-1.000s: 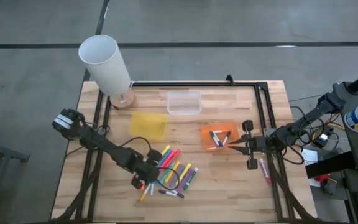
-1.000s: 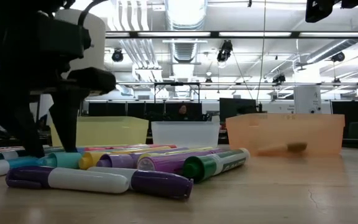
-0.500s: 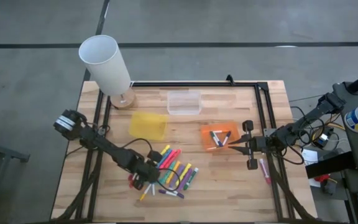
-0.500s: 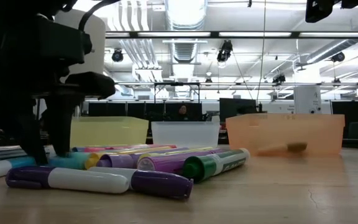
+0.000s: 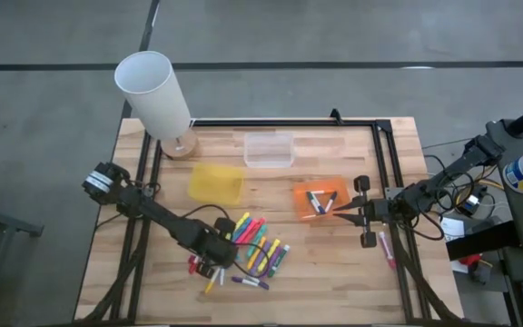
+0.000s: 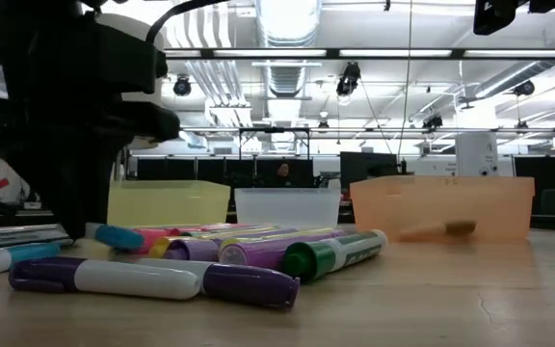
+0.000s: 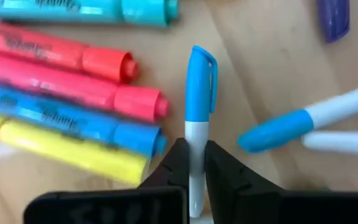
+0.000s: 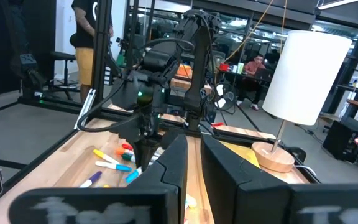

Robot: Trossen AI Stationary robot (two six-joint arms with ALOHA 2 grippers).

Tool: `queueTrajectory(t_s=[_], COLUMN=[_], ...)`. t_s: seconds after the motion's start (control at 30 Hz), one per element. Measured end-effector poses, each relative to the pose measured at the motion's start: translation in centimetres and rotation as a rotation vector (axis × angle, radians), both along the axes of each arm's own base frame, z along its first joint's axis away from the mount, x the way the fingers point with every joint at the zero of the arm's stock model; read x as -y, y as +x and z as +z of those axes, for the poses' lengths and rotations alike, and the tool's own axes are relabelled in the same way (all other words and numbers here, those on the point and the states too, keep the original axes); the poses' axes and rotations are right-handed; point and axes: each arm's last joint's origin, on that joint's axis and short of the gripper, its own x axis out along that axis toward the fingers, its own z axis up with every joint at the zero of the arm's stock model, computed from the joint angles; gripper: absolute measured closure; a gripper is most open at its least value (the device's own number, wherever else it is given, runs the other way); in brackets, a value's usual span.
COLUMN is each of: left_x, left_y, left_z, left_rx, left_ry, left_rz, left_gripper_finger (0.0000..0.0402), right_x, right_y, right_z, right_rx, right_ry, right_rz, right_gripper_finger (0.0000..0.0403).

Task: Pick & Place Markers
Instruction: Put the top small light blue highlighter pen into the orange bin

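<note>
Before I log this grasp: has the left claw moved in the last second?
Yes. The left claw rose and turned slightly, closing on a blue-capped marker.

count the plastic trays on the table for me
3: a yellow tray left of centre, a clear tray behind it toward the table's far edge, and an orange tray to the right holding a few markers.

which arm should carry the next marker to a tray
Left. Its gripper is already shut on a blue-capped white marker at the pile. The right gripper hangs shut and empty beside the orange tray, away from the pile.
</note>
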Motion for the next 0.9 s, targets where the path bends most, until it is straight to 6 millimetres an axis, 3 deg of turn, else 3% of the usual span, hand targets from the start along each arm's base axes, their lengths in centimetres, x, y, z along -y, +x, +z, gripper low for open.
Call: queueTrajectory(t_s=[0.33, 0.9], left_x=[0.1, -0.1], left_y=[0.7, 3.0], left_z=[3.1, 8.0], left_rx=[-0.012, 0.154], left_ry=[0.061, 0.034], left_rz=[0.085, 0.313], left_gripper_finger=[0.0382, 0.0383], right_x=[0.0, 0.0], right_y=[0.0, 0.0], right_z=[0.0, 0.0], right_rx=[0.000, 0.000], right_ry=[0.000, 0.000], right_rz=[0.000, 0.000], right_gripper_finger=[0.0360, 0.0360])
